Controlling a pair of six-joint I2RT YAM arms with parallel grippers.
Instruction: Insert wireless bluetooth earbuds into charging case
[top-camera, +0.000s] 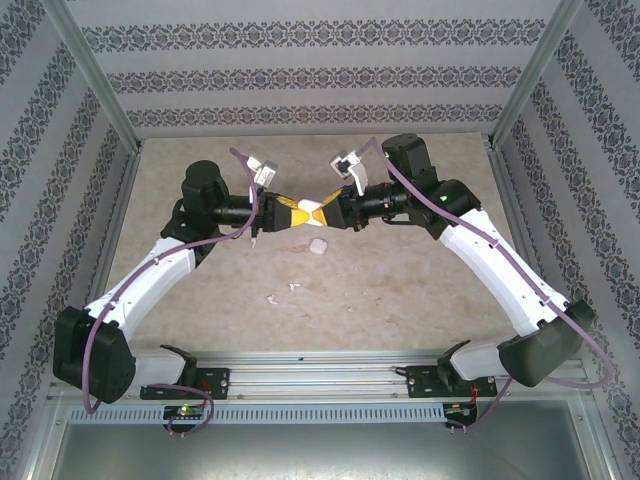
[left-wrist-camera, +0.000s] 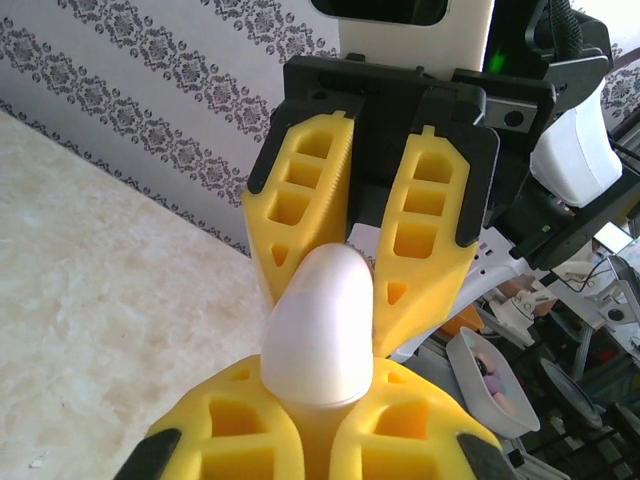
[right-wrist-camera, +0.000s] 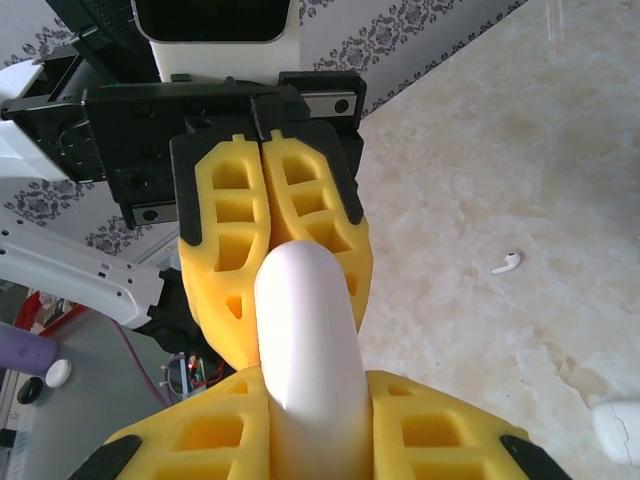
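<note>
On the pale table (top-camera: 400, 290) the two arms meet nose to nose above the middle. The left claw (top-camera: 298, 212) and the right claw (top-camera: 330, 211) both look clenched on one white case (left-wrist-camera: 320, 330), held in the air between them, each from its own end. A second case (top-camera: 318, 246) lies on the table just below them. That makes two cases.

The earbuds (top-camera: 272, 298) lie loose on the table nearer the arm bases, well apart from the held case. I can count at least two white specks from above, and the right wrist view shows one (right-wrist-camera: 507, 263) clearly. They are probably light, hard and slippery, so each is likely best pinched gently across the stem, not the rounded head.
</note>
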